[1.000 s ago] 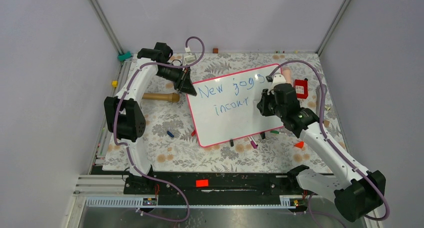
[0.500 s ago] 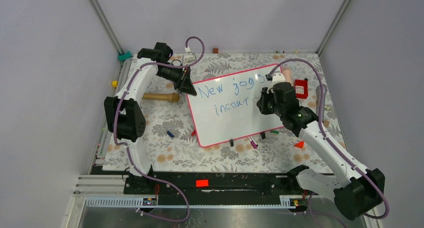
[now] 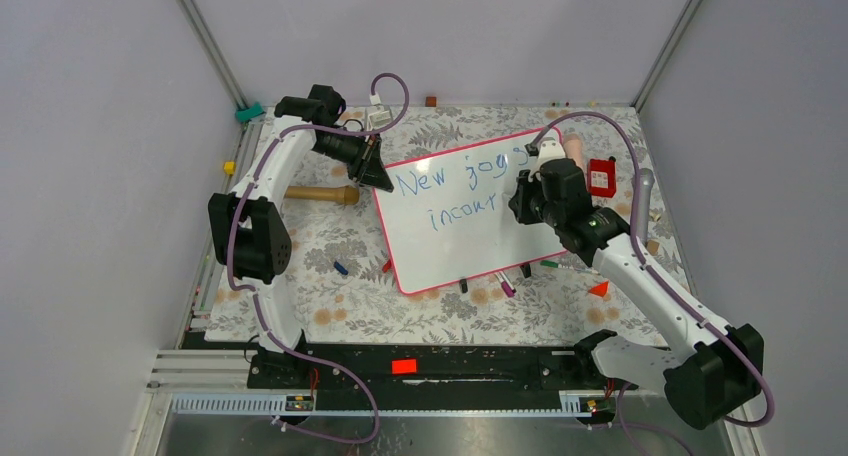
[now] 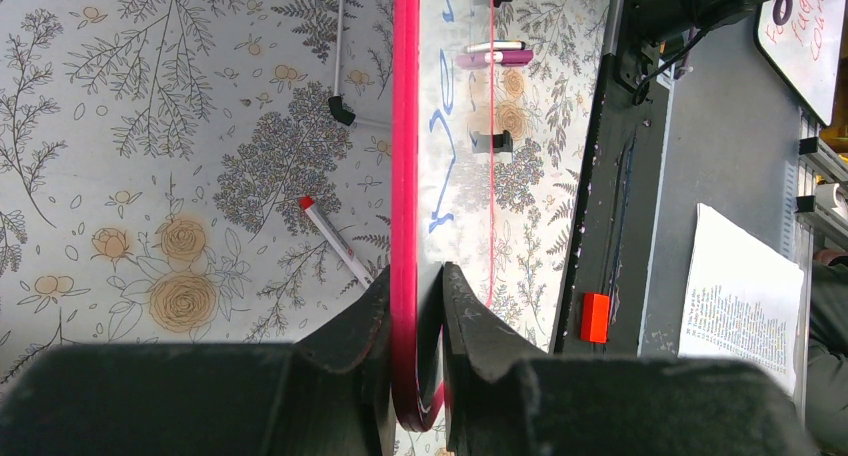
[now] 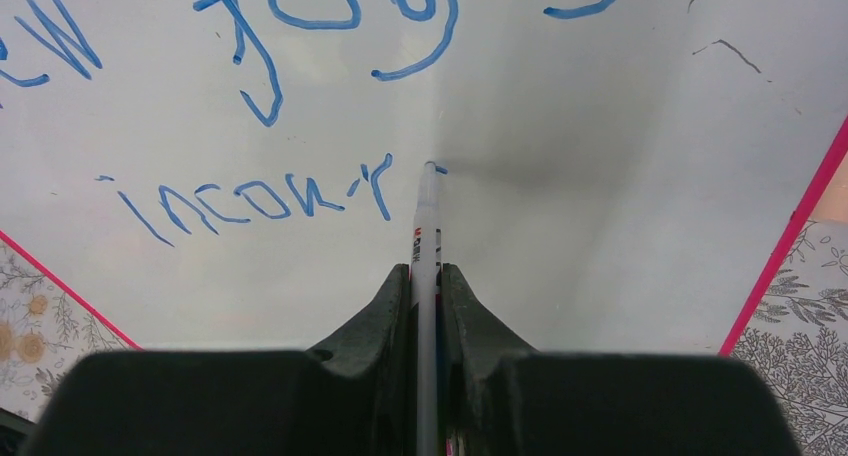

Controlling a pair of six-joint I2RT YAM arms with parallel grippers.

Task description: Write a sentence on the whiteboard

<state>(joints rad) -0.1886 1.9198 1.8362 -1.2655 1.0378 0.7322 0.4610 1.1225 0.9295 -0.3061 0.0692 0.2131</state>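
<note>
Right end effector (image 5: 427, 281) clamps marker (image 5: 427, 211), tip on whiteboard (image 5: 600, 156), clear only from wrist; left end effector (image 4: 415, 291) seemingly pinches its edge.

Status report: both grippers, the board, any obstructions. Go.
Left gripper shut on whiteboard frame. Right gripper shut on marker, tip on board at end of second line of sentence. Board ahead of tip bare.

Two slender white arms, left arm (image 3: 275, 156) and right arm (image 3: 650, 276), bulky black housings at the joints, a purple cable (image 3: 388, 75) trailing along each, black bases (image 3: 272, 364) side by side, left pincer (image 4: 415, 274) and right pincer (image 5: 425, 271) matte black with blunt wedge-shaped fingers (image 4: 350, 346).
</note>
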